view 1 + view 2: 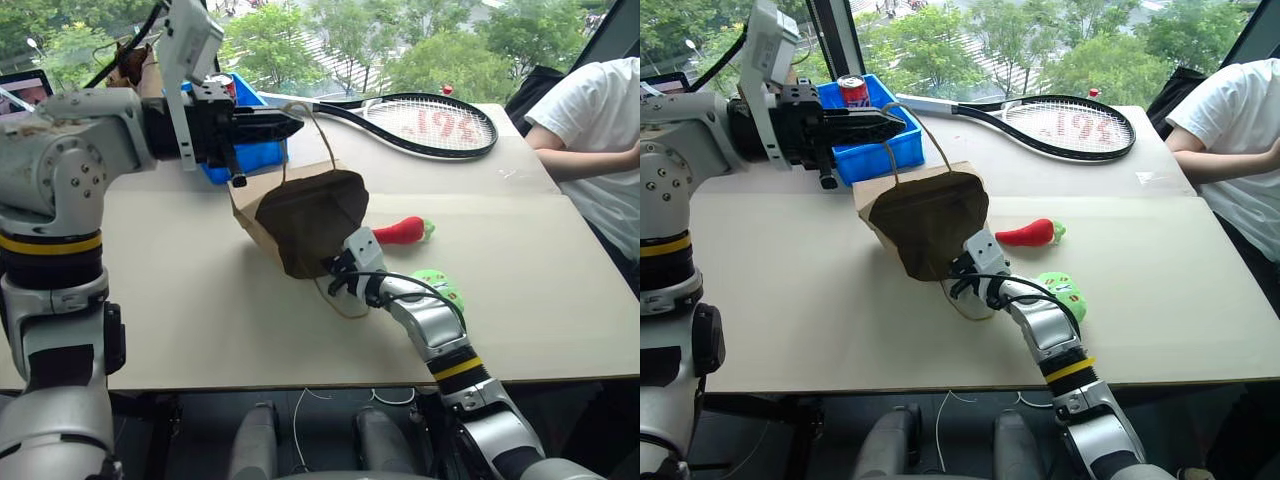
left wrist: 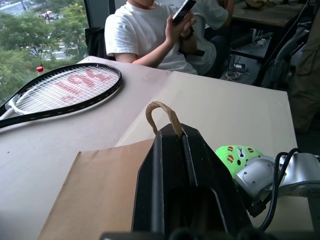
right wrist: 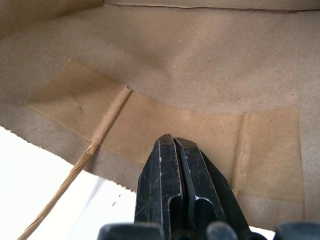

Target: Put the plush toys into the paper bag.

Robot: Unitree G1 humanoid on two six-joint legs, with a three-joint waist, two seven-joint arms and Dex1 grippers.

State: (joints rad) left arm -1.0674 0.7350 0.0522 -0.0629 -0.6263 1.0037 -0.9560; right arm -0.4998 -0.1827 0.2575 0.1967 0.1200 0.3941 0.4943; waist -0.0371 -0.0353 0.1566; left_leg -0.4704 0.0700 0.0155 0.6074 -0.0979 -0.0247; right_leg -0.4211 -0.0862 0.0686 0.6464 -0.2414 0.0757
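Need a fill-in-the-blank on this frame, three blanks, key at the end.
1. The left tool is shut on the paper bag's twine ____.
2. The right tool reaches into the bag's ____.
3. The red chili plush and the green plush lie on the ____, outside the bag.

Missing words: handle; mouth; table

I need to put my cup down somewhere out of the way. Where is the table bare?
Bare: the near left of the table, beside the paper bag. Crowded: the middle, with bag, right gripper, chili pepper and green toy; the far edge, with racket and blue bin.
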